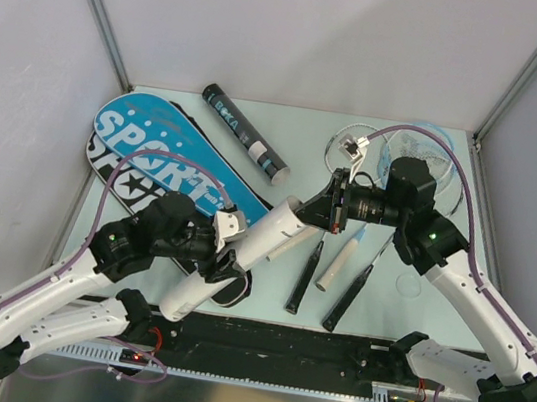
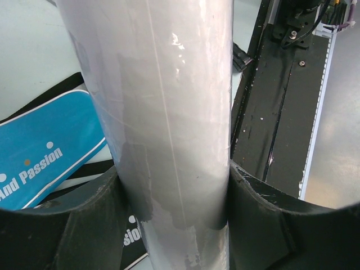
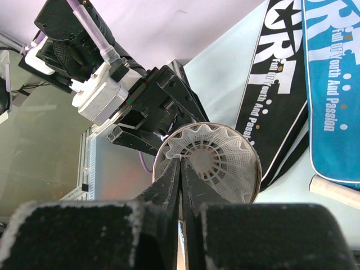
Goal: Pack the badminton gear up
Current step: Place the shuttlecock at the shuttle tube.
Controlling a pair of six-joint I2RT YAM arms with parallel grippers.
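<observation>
The left gripper (image 2: pixel 174 208) grasped the white tube (image 2: pixel 163 101) around its body. The right gripper (image 3: pixel 180 164) was clenched, tips at the shuttlecock (image 3: pixel 219 163) seated in the tube's mouth.

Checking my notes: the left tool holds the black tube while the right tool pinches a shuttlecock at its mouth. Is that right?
No: the left tool holds the white tube, as the left wrist view shows. The black tube lies untouched at the back. The rest is right.
</observation>
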